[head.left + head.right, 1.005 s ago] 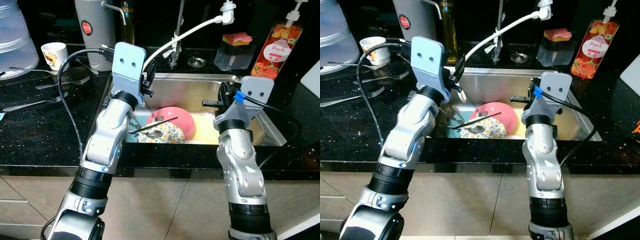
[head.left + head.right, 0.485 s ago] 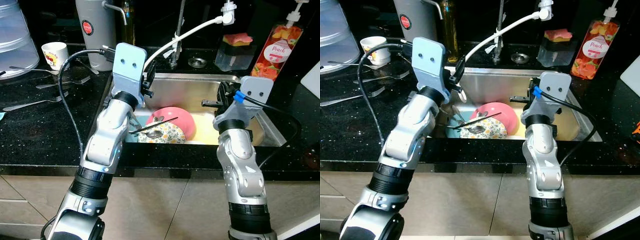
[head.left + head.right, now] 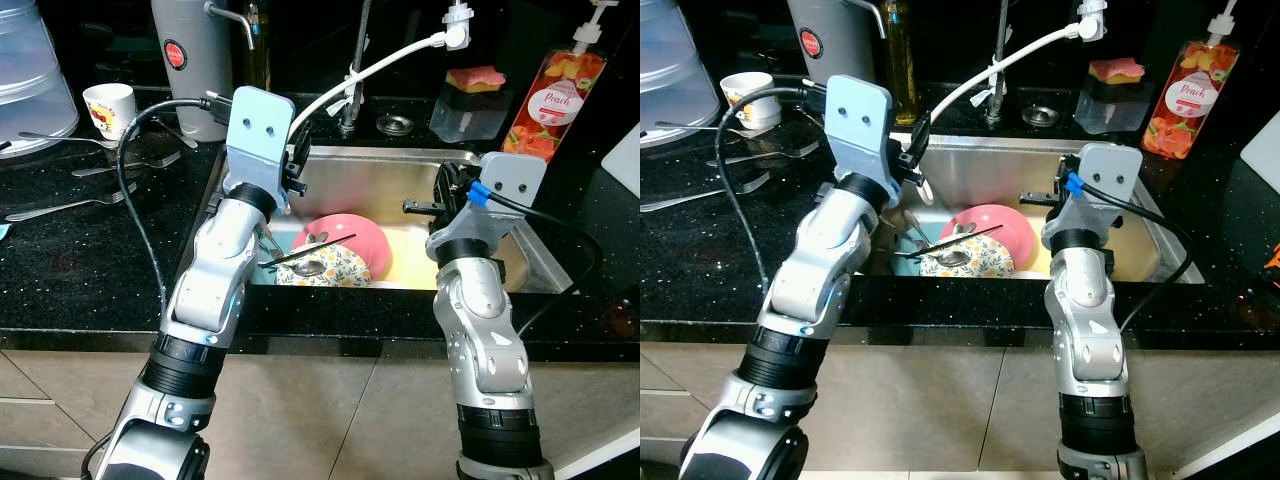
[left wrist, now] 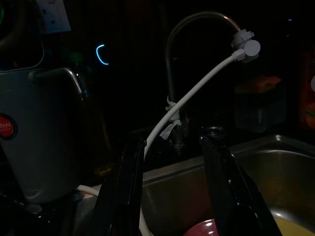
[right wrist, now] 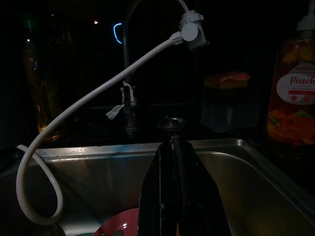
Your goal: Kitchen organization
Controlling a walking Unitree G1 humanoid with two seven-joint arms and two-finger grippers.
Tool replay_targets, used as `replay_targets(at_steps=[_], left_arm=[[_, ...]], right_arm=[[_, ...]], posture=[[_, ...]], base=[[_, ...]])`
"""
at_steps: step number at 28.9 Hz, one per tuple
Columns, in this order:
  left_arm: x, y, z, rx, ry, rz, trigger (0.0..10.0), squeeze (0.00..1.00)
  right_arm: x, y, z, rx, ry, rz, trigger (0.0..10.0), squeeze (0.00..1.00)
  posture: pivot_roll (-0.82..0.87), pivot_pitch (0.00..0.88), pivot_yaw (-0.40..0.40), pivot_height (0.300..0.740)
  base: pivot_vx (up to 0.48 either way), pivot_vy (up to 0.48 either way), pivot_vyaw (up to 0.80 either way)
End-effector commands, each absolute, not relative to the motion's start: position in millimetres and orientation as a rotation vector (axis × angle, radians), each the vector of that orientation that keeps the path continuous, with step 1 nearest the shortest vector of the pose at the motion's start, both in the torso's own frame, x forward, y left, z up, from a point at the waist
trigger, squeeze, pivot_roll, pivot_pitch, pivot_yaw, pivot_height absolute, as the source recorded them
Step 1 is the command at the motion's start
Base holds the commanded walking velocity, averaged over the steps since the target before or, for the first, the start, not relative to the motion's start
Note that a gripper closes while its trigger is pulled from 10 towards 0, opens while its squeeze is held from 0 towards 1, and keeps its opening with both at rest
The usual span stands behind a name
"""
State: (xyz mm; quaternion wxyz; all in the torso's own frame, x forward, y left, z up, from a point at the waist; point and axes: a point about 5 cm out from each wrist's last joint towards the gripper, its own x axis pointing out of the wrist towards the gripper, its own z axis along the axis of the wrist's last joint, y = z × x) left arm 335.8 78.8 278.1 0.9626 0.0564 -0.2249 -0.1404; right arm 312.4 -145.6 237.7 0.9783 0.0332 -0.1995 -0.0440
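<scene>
Two pincers (image 3: 291,175) above sink dishes (image 3: 345,245)

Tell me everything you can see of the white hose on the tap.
The white hose looks like smooth flexible plastic. Its upper end joins a white fitting on the tap spout; from there it slopes down past the tap's upright pipe, which has a pale tie round it. Its lower end curls into a loop against the steel sink's back wall, behind the left claw.
</scene>
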Motion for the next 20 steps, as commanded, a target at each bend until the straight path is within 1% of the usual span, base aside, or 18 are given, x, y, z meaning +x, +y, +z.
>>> replay_targets(at_steps=[1,16,20], left_arm=[[335.5,76.3,273.5,0.116,-0.434,-0.287,10.0,0.00],[336.3,76.5,274.2,0.111,-0.430,-0.284,10.0,0.00],[337.1,76.9,274.8,0.107,-0.428,-0.282,10.0,0.00]], right_arm=[[312.1,-144.5,238.0,0.071,-0.397,-0.081,10.0,0.00],[312.2,-144.8,237.6,0.075,-0.395,-0.086,10.0,0.00],[312.7,-145.0,238.1,0.075,-0.396,-0.086,10.0,0.00]], posture=[[0.15,0.000,-0.042,0.740],[0.15,0.000,-0.039,0.740],[0.15,0.000,-0.039,0.740]], base=[[0.000,0.000,0.00],[0.000,0.000,0.00],[0.000,0.300,0.00]])
